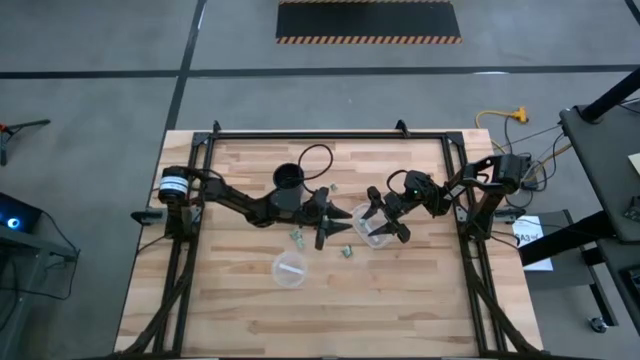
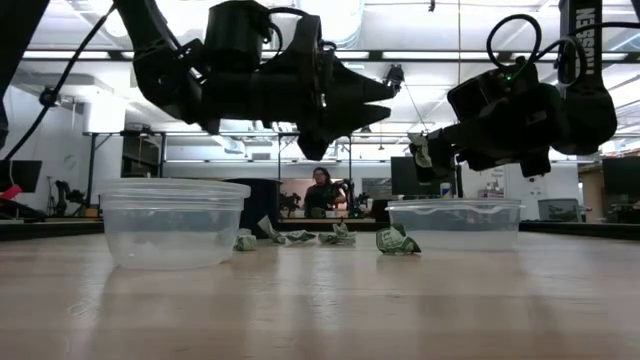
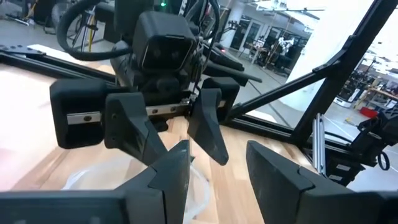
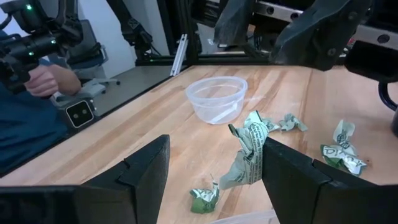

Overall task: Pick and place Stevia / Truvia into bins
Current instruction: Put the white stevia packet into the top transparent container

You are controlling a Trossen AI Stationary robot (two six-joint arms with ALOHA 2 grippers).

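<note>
Several crumpled green-and-white Stevia sachets lie on the wooden table (image 1: pixel 240 310), among them one (image 1: pixel 297 236), another (image 1: pixel 345 250) and a third (image 2: pixel 397 241). One clear round bin (image 1: pixel 290 268) stands toward the near edge. A second clear bin (image 1: pixel 368 230) stands under my right gripper (image 1: pixel 374 220). That gripper is level and open, with one more sachet (image 4: pixel 247 158) hanging at one finger above the bin's rim. My left gripper (image 1: pixel 327 215) hovers level just left of it, facing it, open with nothing between its fingers (image 3: pixel 180 174). My right gripper touches the crumpled sachet with one finger only: the sachet's upper part (image 4: pixel 256 140) clings to that finger's inner face (image 4: pixel 280 168). The other finger (image 4: pixel 149 168) stands apart from it. The sachet hangs lifted clear, in the air above the bin (image 2: pixel 455 222).
A black housing (image 1: pixel 290 180) with a looped cable is part of my left arm, near its gripper. The black frame rails (image 1: pixel 320 135) run round the table. A seated person (image 4: pixel 31 93) holding a device is past the table's edge in the right wrist view.
</note>
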